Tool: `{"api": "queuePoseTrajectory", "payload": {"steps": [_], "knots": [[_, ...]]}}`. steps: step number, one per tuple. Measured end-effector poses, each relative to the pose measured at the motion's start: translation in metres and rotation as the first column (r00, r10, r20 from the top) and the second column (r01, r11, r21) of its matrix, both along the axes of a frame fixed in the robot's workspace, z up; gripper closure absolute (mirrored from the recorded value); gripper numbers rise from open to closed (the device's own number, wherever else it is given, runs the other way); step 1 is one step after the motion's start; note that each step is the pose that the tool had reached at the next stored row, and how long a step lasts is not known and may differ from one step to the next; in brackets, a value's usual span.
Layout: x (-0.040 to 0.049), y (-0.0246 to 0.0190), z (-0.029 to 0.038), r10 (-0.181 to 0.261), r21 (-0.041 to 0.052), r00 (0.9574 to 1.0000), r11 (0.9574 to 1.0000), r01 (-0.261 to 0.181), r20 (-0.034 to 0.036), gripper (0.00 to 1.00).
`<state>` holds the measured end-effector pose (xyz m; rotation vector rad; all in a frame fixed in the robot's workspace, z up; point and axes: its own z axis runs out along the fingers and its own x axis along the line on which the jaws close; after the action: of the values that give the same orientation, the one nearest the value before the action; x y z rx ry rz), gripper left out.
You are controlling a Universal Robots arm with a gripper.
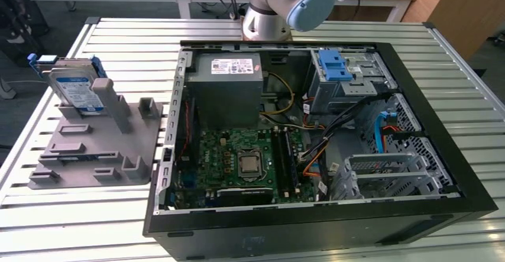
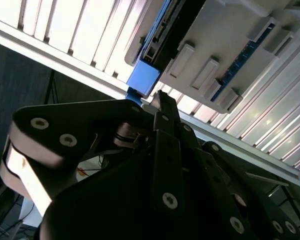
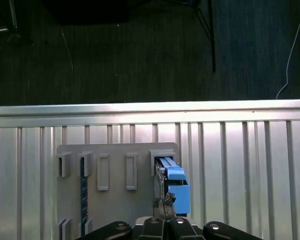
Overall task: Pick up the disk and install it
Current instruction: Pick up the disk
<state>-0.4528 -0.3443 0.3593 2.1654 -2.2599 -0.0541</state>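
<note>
One black gripper (image 3: 165,204), its fingers pressed together at the tips with nothing pinched between them. In both wrist views the closed tips (image 2: 159,97) point towards the blue end of the disk (image 3: 171,182) and sit near it; whether they touch it I can't tell.

Disk, in the first wrist view: seen edge-on, a thin dark body between blue plastic rails, standing in an end slot of a grey holder (image 3: 115,210).

Disk (image 2: 145,80), in the second wrist view: a square blue rail end juts past the holder's (image 2: 230,45) pale edge.

Disk (image 1: 77,90), in the exterior view: upright on its short end and leaning back slightly. The face is silver-grey with a blue-and-white label, and blue rails frame both sides. It is lodged at the far corner of the holder (image 1: 87,149), on the exterior view's left.

The holder lies flat on a slatted metal table (image 1: 118,43). Just beside it on the exterior view's right is an open computer case (image 1: 316,226), on its side, showing the green motherboard (image 1: 236,155), the grey power supply (image 1: 229,90) and an empty metal drive cage (image 1: 387,170). The arm's base (image 1: 276,7) rises behind the case.
</note>
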Motion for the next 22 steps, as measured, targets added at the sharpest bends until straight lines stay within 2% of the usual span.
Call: {"api": "queuePoseTrajectory", "payload": {"steps": [12, 13, 14, 15, 16, 18, 19, 21, 22], "knots": [[0.0, 0.0002, -0.0004, -0.006, 0.0, 1.0, 1.0, 0.006, 0.0004, 0.89], [0.0, 0.0002, -0.0004, -0.005, 0.0, 1.0, 1.0, 0.005, 0.0004, 0.84], [0.0, 0.0003, -0.0004, -0.006, 0.0, 1.0, 1.0, 0.006, 0.0004, 0.84], [0.0, 0.0003, -0.0005, -0.006, 0.0, 1.0, 1.0, 0.006, 0.0003, 0.77], [0.0, 0.0003, -0.0005, -0.006, 0.0, 1.0, 1.0, 0.006, 0.0003, 0.77], [0.0, 0.0003, -0.0012, -0.007, 0.0001, 1.0, 1.0, 0.007, 0.0005, 0.65], [0.0, 0.0003, -0.002, -0.01, -0.0001, 1.0, 1.0, 0.01, 0.0012, 0.65], [-0.0001, 0.0009, -0.0043, -0.022, -0.0015, 0.9998, 0.9998, 0.022, 0.0022, 0.53], [-0.0001, 0.0013, -0.0061, -0.029, -0.0017, 0.9996, 0.9996, 0.029, 0.0025, 0.53]]}}
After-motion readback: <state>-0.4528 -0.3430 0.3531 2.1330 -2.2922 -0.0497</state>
